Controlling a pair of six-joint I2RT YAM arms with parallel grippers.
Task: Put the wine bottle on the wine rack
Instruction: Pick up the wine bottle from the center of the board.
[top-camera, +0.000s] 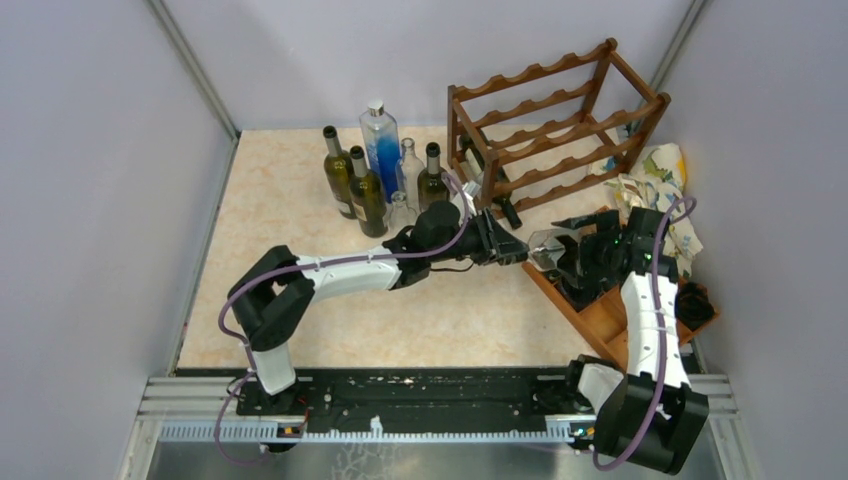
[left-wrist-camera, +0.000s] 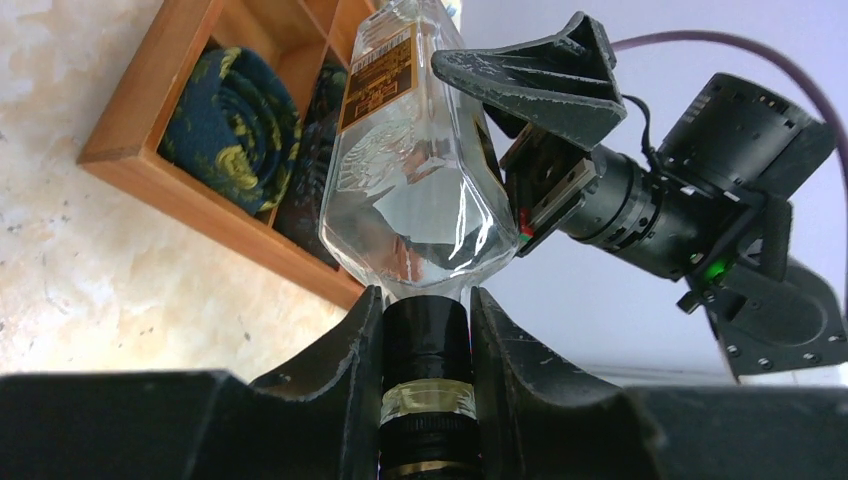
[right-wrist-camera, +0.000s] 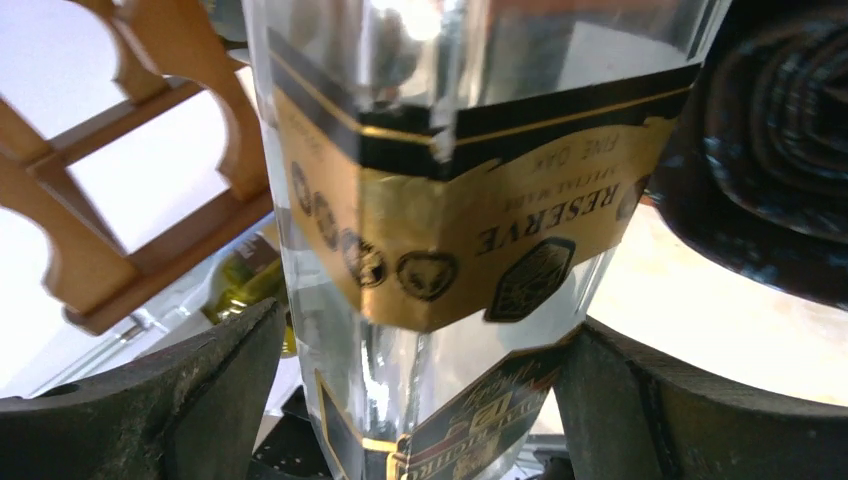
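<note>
My left pincer (left-wrist-camera: 425, 300) is clamped on the neck of the clear wine bottle (left-wrist-camera: 420, 180) and holds it off the table. My right pincer (right-wrist-camera: 430, 320) stands spread astride its body, apparently not gripping. The wine rack (top-camera: 560, 120) waits at twelve o'clock. I judge the pickup done, with the placing left.

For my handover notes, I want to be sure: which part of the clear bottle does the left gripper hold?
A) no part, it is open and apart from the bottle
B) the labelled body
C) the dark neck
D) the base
C: in the left wrist view, the left gripper is shut on the dark neck of the clear bottle, just below its shoulder.
</note>
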